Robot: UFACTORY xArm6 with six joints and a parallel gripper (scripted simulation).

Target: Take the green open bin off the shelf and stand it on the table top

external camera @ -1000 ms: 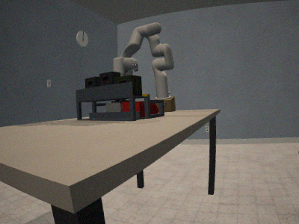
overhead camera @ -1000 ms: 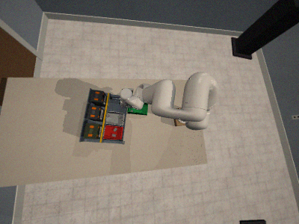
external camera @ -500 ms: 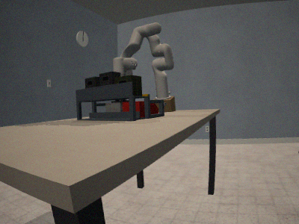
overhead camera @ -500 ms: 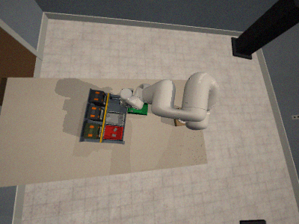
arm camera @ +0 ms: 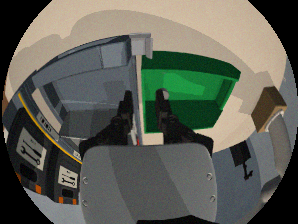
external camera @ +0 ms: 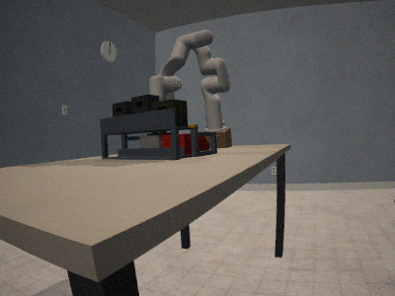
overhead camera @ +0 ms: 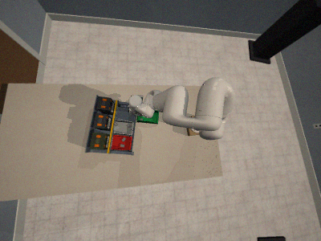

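As the claw (arm camera: pixel 144 98) stands part-open, gripping nothing, green bin (overhead camera: pixel 149 118) (arm camera: pixel 187 82) between shelf (overhead camera: pixel 112 124) (external camera: pixel 138 124) (arm camera: pixel 75 66) and counter's (overhead camera: pixel 172 161) (external camera: pixel 148 197) (arm camera: pixel 200 25) robot-end edge: withdraw straight up, brushing neither.
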